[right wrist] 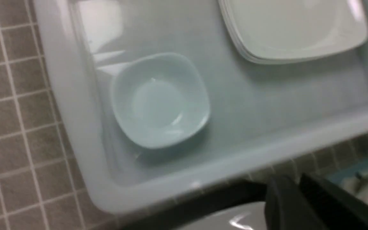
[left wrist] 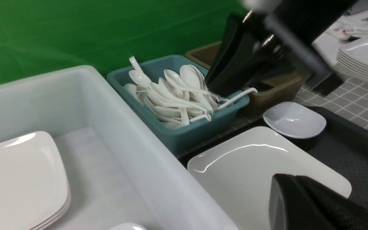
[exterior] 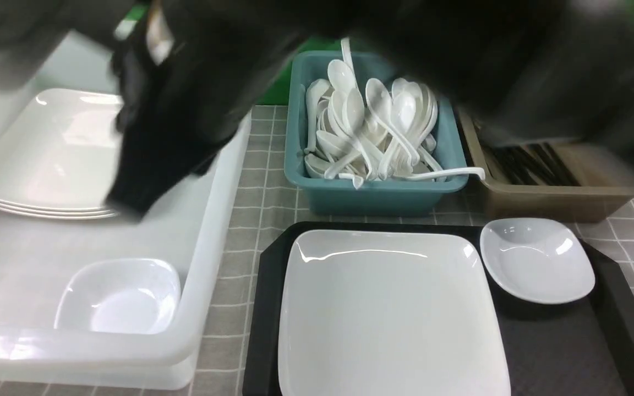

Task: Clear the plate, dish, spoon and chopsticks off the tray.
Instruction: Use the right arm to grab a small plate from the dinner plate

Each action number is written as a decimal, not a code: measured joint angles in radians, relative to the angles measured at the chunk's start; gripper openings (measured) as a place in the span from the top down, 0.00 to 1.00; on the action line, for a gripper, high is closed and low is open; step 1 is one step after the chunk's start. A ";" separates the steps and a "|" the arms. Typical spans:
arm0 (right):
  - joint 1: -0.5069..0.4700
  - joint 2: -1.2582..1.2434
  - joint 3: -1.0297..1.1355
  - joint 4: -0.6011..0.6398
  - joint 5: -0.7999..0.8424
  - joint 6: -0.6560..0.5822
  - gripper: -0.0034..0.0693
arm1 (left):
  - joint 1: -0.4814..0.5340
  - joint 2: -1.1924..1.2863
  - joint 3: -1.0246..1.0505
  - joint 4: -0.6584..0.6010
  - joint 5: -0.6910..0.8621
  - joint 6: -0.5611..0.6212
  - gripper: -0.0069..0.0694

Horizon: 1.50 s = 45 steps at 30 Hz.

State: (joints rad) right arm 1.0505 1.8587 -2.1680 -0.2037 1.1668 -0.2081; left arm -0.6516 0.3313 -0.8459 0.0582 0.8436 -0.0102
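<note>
In the front view the arms are blurred dark masses. They cover part of the stacked plates and much of the brown bin, whose dark contents are too smeared to name. The right gripper is a blurred wedge cut off at the picture's edge, jaws unreadable. Only a sliver of the plate shows beside its tips. The left gripper's fingers are out of this view.

I see bright, even light, with glare streaks on the plate. An arm smears into motion blur up front; my right wrist view is soft.
</note>
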 joint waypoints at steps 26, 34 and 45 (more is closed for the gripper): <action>-0.693 -0.234 1.303 -0.078 -0.719 -0.144 0.31 | 0.000 0.184 0.024 -0.078 -0.228 0.119 0.90; -0.702 -0.136 1.294 -0.155 -0.821 -0.151 0.32 | 0.000 0.184 0.025 -0.078 -0.231 0.121 0.90; -0.681 -0.121 1.290 -0.194 -0.836 -0.156 0.70 | 0.000 0.184 0.025 -0.078 -0.230 0.122 0.90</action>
State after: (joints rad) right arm 0.3690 1.7376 -0.8778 -0.3979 0.3308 -0.3639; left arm -0.6516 0.5149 -0.8213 -0.0196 0.6136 0.1116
